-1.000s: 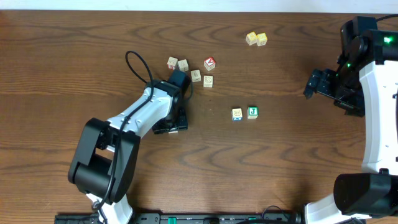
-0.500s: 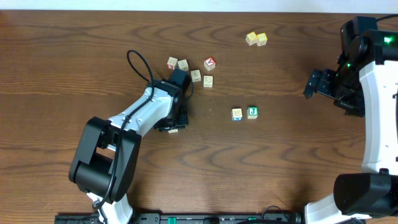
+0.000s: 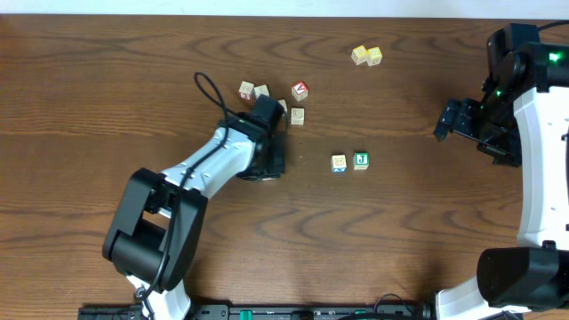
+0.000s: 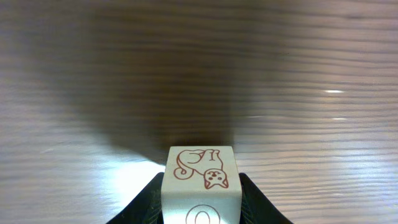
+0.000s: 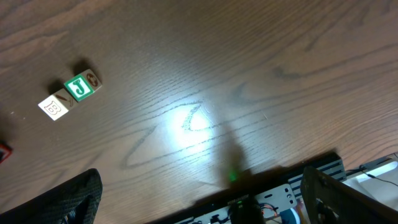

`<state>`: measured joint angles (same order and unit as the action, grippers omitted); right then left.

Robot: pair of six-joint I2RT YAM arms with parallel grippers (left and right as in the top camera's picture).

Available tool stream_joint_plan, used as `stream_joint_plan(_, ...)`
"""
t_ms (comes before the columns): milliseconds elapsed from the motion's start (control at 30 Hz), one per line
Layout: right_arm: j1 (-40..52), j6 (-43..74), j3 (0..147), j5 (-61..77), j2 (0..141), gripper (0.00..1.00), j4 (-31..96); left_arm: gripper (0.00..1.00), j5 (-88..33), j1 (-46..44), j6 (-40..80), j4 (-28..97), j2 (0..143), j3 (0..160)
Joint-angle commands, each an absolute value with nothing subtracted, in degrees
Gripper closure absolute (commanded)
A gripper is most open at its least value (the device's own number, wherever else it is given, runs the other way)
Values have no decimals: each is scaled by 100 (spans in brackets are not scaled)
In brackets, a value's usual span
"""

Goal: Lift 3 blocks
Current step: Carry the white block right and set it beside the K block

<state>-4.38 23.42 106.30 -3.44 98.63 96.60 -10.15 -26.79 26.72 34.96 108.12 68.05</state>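
My left gripper (image 4: 201,214) is shut on a white block (image 4: 201,177) with a red-brown cat outline and an "O" on it; the dark fingers press both its sides. In the overhead view the left gripper (image 3: 267,162) covers that block, left of centre. The green "J" block (image 3: 361,160) and the whitish block with an orange mark (image 3: 339,163) sit side by side on the table, apart from both grippers. The right wrist view shows the same pair, the J block (image 5: 79,86) and the whitish block (image 5: 55,107). My right gripper (image 3: 447,120) stands open and empty at the far right.
A loose group of lettered cubes lies just beyond the left gripper: cream ones (image 3: 246,90) (image 3: 261,92) (image 3: 297,116) and a red-faced one (image 3: 300,90). Two pale yellow cubes (image 3: 366,55) sit near the far edge. The table's front rail (image 5: 280,199) shows under the right gripper.
The left jaws have closed on the white block, and the left arm has swung it right and toward the cube group. The right arm has not moved.
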Motion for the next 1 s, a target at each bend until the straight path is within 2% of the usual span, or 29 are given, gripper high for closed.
stream_joint_plan(0, -440, 2329, 10615, -357, 9859, 1, 9664, 76, -1149, -3033, 2711, 3199, 10857, 6746)
stream_joint_plan(367, -440, 2329, 10615, -357, 9859, 1, 9664, 76, -1013, -3498, 2954, 3057, 10857, 7358)
stream_joint_plan(967, -440, 2329, 10615, -360, 9859, 1, 9664, 76, -373, -4029, 3098, 2488, 11338, 7378)
